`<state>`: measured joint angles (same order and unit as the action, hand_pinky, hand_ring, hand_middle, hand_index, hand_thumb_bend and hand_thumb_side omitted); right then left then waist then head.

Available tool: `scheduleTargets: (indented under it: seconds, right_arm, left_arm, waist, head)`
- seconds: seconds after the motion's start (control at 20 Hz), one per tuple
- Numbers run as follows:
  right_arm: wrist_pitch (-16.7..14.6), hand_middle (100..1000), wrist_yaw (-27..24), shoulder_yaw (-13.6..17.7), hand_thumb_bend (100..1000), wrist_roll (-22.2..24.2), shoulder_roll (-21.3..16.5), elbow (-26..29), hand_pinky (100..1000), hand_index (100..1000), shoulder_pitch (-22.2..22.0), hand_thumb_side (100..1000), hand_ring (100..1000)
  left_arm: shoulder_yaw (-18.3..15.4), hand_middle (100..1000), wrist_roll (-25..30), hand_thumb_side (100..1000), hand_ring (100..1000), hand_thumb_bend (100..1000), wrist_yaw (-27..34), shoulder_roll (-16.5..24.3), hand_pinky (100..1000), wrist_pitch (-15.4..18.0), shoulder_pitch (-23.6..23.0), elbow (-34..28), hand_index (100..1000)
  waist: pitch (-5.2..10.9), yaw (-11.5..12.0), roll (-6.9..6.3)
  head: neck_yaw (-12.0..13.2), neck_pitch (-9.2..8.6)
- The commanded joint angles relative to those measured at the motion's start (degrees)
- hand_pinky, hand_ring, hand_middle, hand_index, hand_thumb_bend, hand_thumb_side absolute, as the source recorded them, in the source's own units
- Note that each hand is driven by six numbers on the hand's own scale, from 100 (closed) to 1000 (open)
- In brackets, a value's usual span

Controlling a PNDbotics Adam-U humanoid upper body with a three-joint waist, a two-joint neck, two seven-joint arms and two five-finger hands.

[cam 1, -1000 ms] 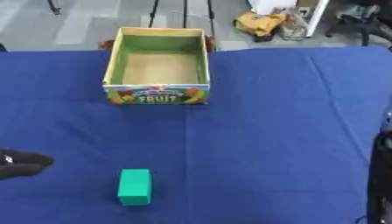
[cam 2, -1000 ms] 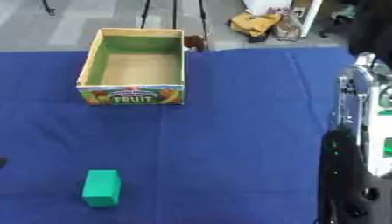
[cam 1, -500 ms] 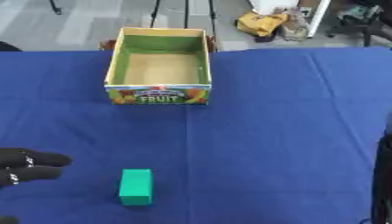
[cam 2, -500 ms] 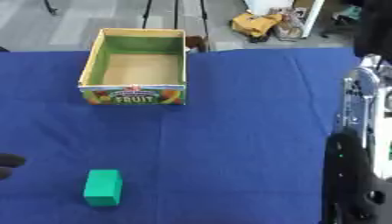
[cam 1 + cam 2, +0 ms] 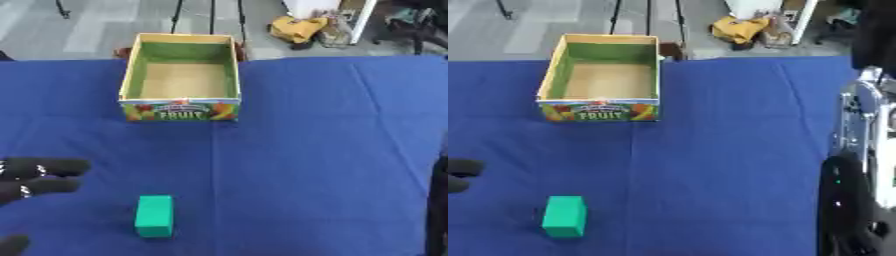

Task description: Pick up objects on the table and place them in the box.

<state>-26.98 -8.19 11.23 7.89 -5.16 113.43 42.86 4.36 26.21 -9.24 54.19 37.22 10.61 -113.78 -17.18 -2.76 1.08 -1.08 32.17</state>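
block [image 5: 155,215] green, near left hand [image 5: 31,178] | box [image 5: 181,107] far | cloth [image 5: 315,150] blue

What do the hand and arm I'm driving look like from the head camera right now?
The left hand is black with rounded fingers and small white flecks on them. Only its fingers show. The right arm at the right edge is silver metal above and glossy black below, with a tiny green light on the black part.

Open cardboard box [image 5: 181,82], green-lined, fruit-printed front, standing upright and empty. Green block [image 5: 155,215] lying flat, well apart from the box, toward the near edge.
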Motion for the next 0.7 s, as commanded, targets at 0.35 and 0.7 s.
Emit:
scheduleTargets:
  seconds: [0.35, 0.7]
  right_arm:
    - [0.2, 602, -0.6, -0.1, 100, 0.5, -0.3, 1.2, 766, 833, 0.5, 886, 825]
    - [0.3, 606, -0.6, -0.3, 100, 0.4, 0.0, 1.2, 766, 832, 0.5, 886, 824]
  left_arm:
    - [0.5, 1000, 14.5, 1000, 935, 100, 2.9, 1.3, 846, 3.5, 4.1, -0.8, 1000]
    - [0.6, 1000, 20.5, 1000, 941, 100, 7.2, 1.4, 856, -1.8, 6.1, -0.8, 1000]
  waist:
    - [1.05, -0.1, -0.61]
    - [1.43, -0.4, -0.76]
  head:
    - [0.7, 0.31]
    - [1.0, 0.99]
